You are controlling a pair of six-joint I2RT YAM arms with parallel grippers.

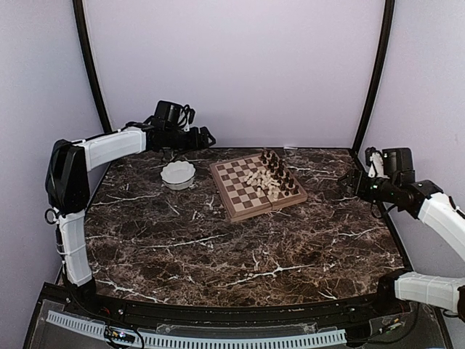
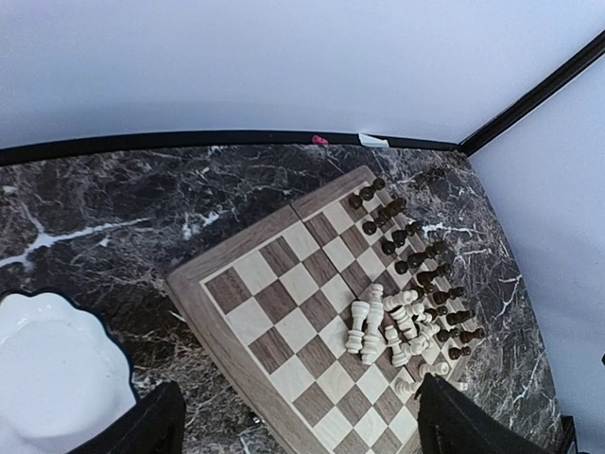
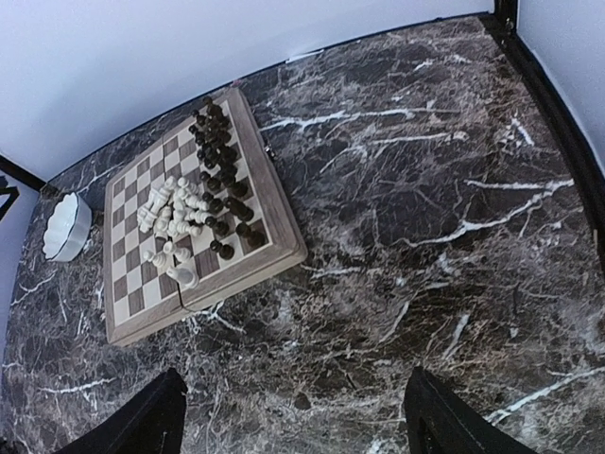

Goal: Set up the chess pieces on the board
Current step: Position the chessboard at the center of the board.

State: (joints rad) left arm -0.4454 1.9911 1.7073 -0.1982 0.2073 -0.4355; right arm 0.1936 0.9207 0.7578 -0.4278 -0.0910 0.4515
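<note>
- Here, the chessboard [image 1: 256, 182] lies at an angle on the far middle of the marble desk [image 1: 218, 254].
- Dark chess pieces [image 1: 282, 171] crowd along its right edge. Cream chess pieces [image 1: 259, 178] sit jumbled just beside them, mid-board.
- A white scalloped dish [image 1: 178, 174] sits left of the board, apart from it.
- The left fingers [image 2: 151, 426] are spread wide and empty, above the dish.
- The right fingers [image 3: 142, 421] are likewise apart and empty, well right of the board.

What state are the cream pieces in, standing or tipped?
Mostly tipped: the cream pieces lie heaped across mid-board squares of the board, unlike the dark pieces standing in rows.
</note>
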